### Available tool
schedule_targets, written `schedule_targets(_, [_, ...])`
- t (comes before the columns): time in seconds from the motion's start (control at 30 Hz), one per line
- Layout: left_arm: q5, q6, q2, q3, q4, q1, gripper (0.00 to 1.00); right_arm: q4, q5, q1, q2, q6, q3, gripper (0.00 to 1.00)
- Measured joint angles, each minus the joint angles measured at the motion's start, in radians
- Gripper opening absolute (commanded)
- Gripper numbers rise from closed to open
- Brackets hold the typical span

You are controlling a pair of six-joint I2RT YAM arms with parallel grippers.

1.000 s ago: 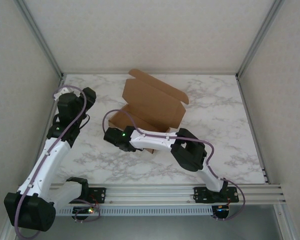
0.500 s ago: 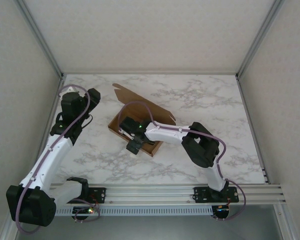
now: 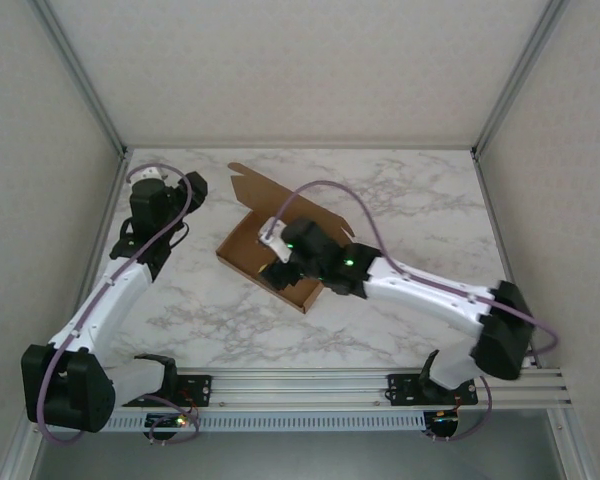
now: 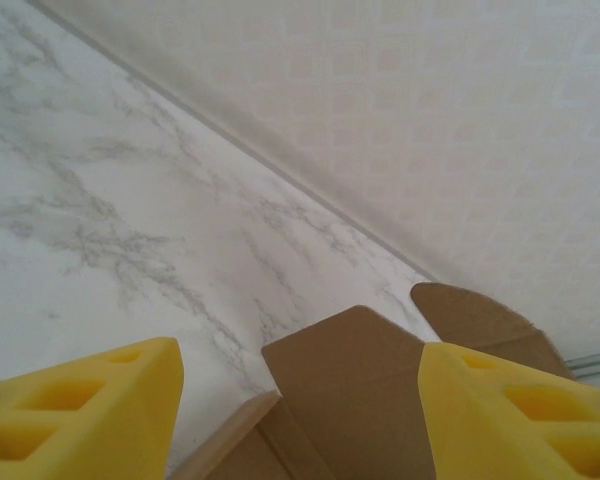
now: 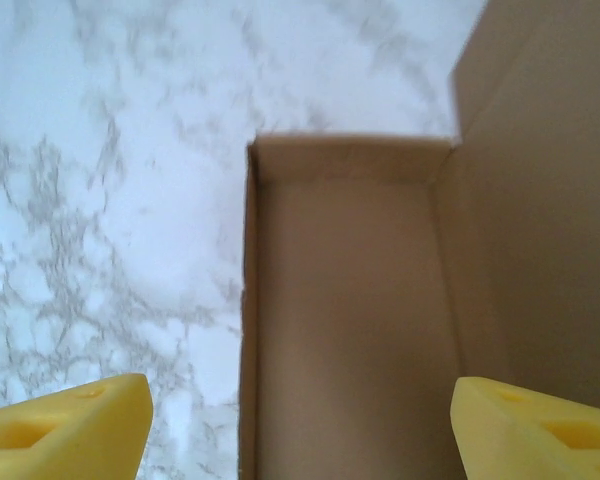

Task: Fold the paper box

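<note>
White marbled table (image 3: 420, 210) runs between pale quilted walls and aluminium corner posts. Just off its middle, toward 10 o'clock, lies the paper box (image 3: 242, 245), plain brown and unprinted. Its shallow tray is flat on the marble and its lid flap angles up along the side toward 1 o'clock.

From its base at 5 o'clock the right arm stretches high across the table, elbow far out at 4 o'clock and forearm running toward 10 o'clock, green lights glowing on the wrist. The right gripper (image 3: 278, 262) hangs over the tray. In its wrist view the box (image 5: 350, 330) shows between yellow fingertips (image 5: 70, 420) spread wide, gripping nothing.

The left arm rises from 7 o'clock along the table's left edge. The left gripper (image 3: 192, 190) sits at 10 o'clock from the box, clear of it. Its yellow pads (image 4: 90, 410) stand apart and empty, with the box (image 4: 360, 400) flaps ahead.
</note>
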Motion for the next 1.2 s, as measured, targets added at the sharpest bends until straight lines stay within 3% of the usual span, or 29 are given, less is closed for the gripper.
schedule_targets(0.2, [-0.045,0.051,0.005,-0.019,0.137,-0.019,0.65,0.023,0.110,-0.013,-0.214,0.003,-0.098,0.86])
schedule_targets(0.3, [-0.043,0.051,0.013,-0.018,0.145,-0.019,0.65,-0.001,0.195,-0.030,-0.297,0.016,-0.132,0.84])
schedule_targets(0.47, [0.003,0.059,0.014,-0.018,0.143,-0.019,0.64,-0.110,0.264,-0.180,-0.351,0.096,-0.161,0.87])
schedule_targets(0.6, [0.034,0.075,0.013,-0.018,0.144,-0.019,0.64,-0.143,0.243,-0.251,-0.338,0.132,-0.215,0.85])
schedule_targets(0.7, [0.037,0.082,0.003,-0.030,0.150,-0.019,0.64,-0.145,0.193,-0.297,-0.292,0.151,-0.230,0.75])
schedule_targets(0.87, [0.028,0.093,-0.028,-0.046,0.150,-0.019,0.62,-0.113,0.130,-0.341,-0.194,0.142,-0.231,0.36])
schedule_targets(0.93, [0.017,0.094,-0.039,-0.048,0.151,-0.020,0.61,-0.098,0.124,-0.349,-0.161,0.129,-0.231,0.25])
schedule_targets(1.03, [-0.010,0.097,-0.051,-0.054,0.152,-0.023,0.61,-0.082,0.124,-0.364,-0.129,0.097,-0.223,0.19])
schedule_targets(1.2, [-0.045,0.100,-0.050,-0.065,0.172,-0.025,0.63,-0.050,0.106,-0.410,-0.088,-0.012,-0.183,0.19])
